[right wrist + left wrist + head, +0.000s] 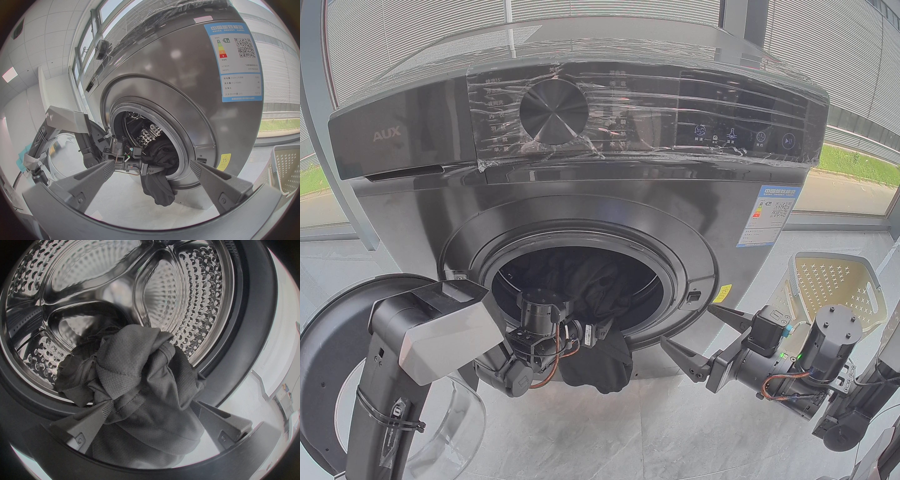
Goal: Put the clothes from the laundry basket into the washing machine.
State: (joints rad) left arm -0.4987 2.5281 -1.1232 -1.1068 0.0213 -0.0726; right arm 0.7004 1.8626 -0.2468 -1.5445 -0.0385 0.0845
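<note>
Washing machine (581, 187): dark grey front-loader standing on the pale tiled floor (675, 437). Control panel along its top edge is under clear plastic film, with a round dial (553, 112) left of centre. Blue-bordered label (769, 215) at the upper right of the front face.

Door (325, 350): swung fully open to the robot's left, glass bowl facing outward.

Laundry basket (831, 281): cream, perforated walls, grey rim, on the floor near the machine's right front corner. Upright, its open top seen from above by the head camera. No clothes seen in the part that shows.

Drum (187, 287): shiny steel, dimpled, with a black garment (140, 380) bunched at its front. The cloth lies across the lower edge of the opening; one part rests inside the drum and a long fold hangs down outside over the front of the machine, clear of the floor.

Left gripper (150, 405): at the lower edge of the opening, pointing into the drum. Fingers spread wide, garment bulging between them and touching the inner side of at least one finger; no pinch on the cloth seen.

Right gripper (705, 340): hanging in front of the machine's lower right corner, between opening and basket. Fingers spread wide, nothing held.
</note>
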